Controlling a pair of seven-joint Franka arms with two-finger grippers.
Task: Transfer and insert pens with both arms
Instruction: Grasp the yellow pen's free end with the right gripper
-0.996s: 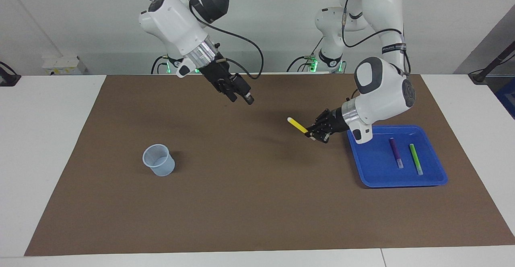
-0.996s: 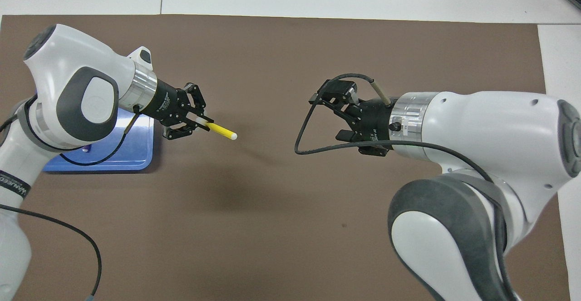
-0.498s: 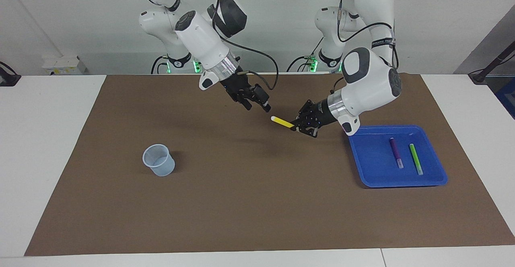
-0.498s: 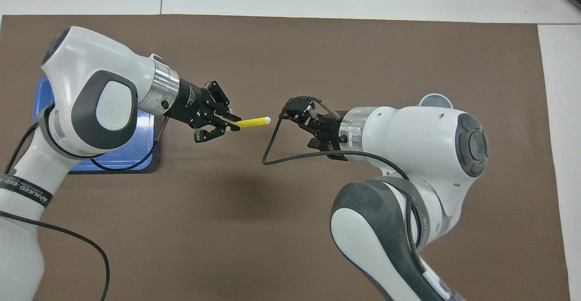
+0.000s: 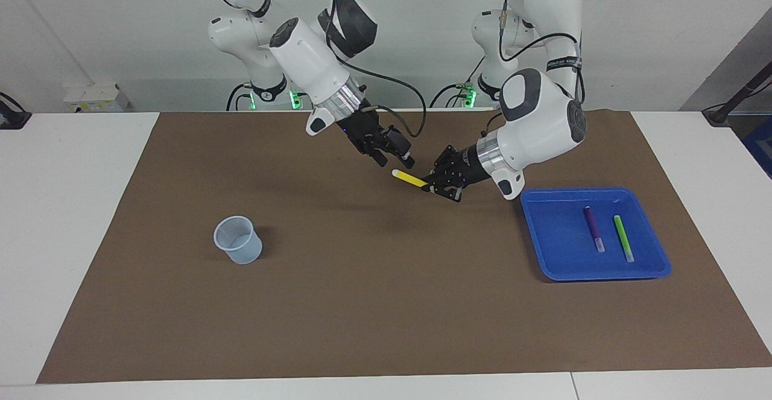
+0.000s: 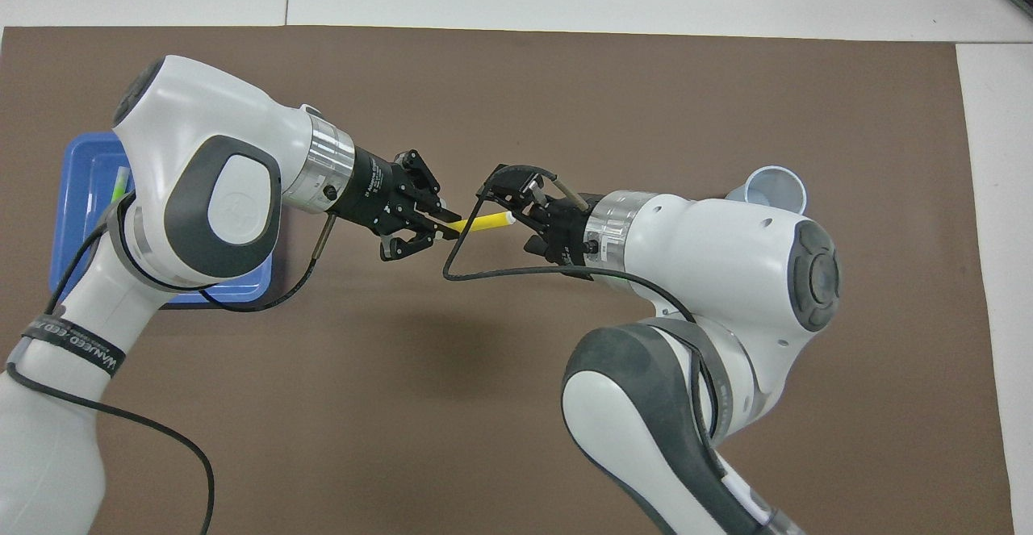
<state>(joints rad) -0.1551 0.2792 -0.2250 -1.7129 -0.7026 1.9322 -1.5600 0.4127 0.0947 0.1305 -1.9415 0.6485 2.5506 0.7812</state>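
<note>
My left gripper (image 5: 435,186) is shut on one end of the yellow pen (image 5: 410,178) and holds it level above the mat's middle; both show in the overhead view, the gripper (image 6: 440,228) and the pen (image 6: 484,223). My right gripper (image 5: 395,160) is open, and in the overhead view (image 6: 512,216) its fingers stand either side of the pen's whitish free end. The purple pen (image 5: 592,228) and the green pen (image 5: 623,237) lie in the blue tray (image 5: 555,237). Overhead, the left arm hides most of the tray (image 6: 77,220).
A clear plastic cup (image 5: 238,240) stands upright on the brown mat (image 5: 386,303) toward the right arm's end; its rim shows overhead (image 6: 773,190) past the right arm. White table surrounds the mat.
The left gripper carried the yellow pen from beside the tray toward the mat's middle. The right gripper came down and across to meet it, and now brackets the pen's free end.
</note>
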